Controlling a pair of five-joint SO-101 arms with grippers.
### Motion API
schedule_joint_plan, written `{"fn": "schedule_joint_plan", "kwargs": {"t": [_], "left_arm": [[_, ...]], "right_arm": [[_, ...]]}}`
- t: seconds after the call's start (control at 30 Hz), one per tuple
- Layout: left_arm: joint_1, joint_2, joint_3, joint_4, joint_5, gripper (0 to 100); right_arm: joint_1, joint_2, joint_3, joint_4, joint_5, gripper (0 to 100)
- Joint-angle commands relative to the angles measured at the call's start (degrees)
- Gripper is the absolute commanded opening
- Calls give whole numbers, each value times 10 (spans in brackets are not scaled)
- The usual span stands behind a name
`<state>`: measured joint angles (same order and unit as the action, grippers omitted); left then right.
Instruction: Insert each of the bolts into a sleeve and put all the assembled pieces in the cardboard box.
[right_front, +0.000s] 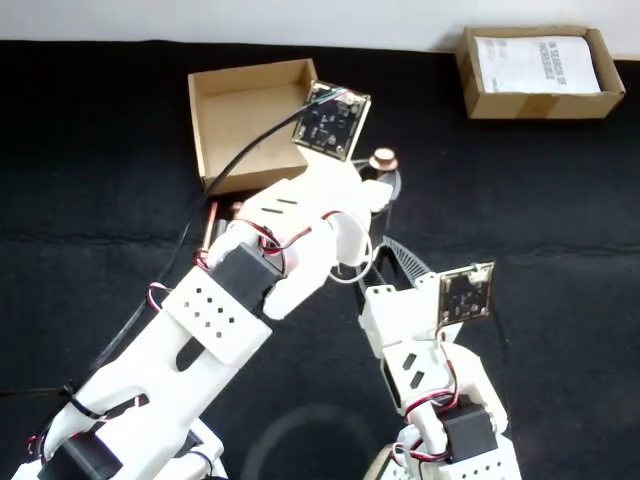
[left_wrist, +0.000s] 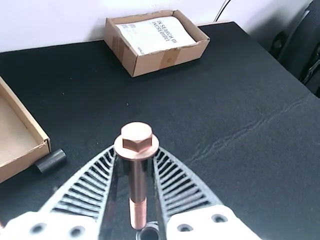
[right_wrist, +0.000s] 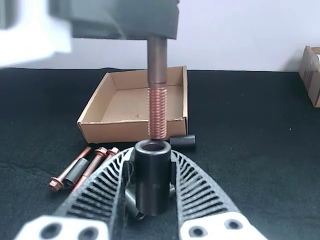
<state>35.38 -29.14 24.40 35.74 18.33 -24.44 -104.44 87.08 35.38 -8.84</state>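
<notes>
Right wrist view — right end effector (right_wrist: 150, 156) pinches sleeve (right_wrist: 152, 185); left end effector (left_wrist: 136, 154) pinches bolt (right_wrist: 157, 105) — its head hidden behind it

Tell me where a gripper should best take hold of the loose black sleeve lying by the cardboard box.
Probably at its middle, from above: the sleeve lies on its side on the table, so it can be pinched across its round wall. The cardboard box stands close beside it, so a sideways approach looks cramped.
</notes>
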Motion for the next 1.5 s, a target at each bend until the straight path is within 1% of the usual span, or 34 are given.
{"fn": "schedule_joint_plan", "kwargs": {"t": [0.0,0.27,0.47,0.73,0.97,1.13,1.47], "left_arm": [[7,-21,-4,-7,4,9],[8,-49,-4,-6,1,9],[8,-65,-2,-5,1,9],[8,-61,15,-9,4,9],[33,-59,15,-10,4,9],[32,-59,18,-25,4,9],[33,-59,27,-25,4,9]], "right_arm": [[-1,-6,-7,-20,-4,7],[0,-5,-1,-20,-4,7],[24,-4,-1,-20,-4,7],[24,-4,-2,-20,-4,7],[24,-4,-1,-20,-4,7],[22,-2,-1,-20,-6,7],[22,-1,-1,-20,-7,7]]}}
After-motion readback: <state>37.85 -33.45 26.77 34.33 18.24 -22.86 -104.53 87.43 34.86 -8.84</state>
